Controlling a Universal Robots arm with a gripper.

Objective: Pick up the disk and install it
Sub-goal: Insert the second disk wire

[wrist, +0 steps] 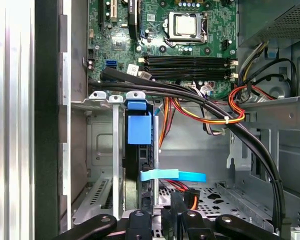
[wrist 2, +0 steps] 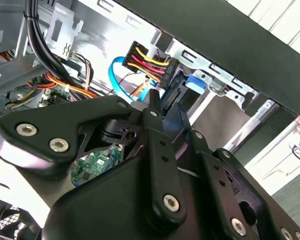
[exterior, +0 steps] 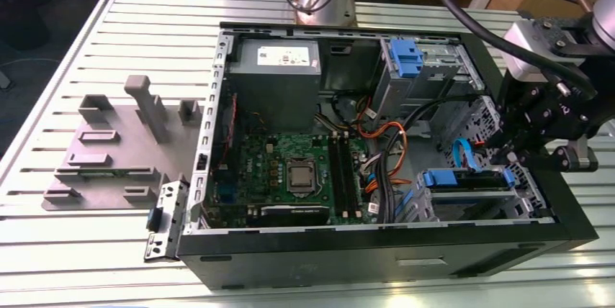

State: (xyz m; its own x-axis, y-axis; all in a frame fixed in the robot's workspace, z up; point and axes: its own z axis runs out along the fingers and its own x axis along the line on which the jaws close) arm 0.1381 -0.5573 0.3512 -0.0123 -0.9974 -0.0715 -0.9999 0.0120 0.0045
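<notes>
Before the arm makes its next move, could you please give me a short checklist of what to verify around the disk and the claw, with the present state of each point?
1. Disk in a slot of the drive cage: ok, its blue carrier stands between the cage rails in the first wrist view.
2. Disk fully seated: cannot tell.
3. Claw at the disk's end: ok. Whether it grips the disk: cannot tell.
4. Light blue cable clear of the disk: not ok, it lies across right beside it and may get in the way.
5. Power connector plugged into the disk: cannot tell.
</notes>
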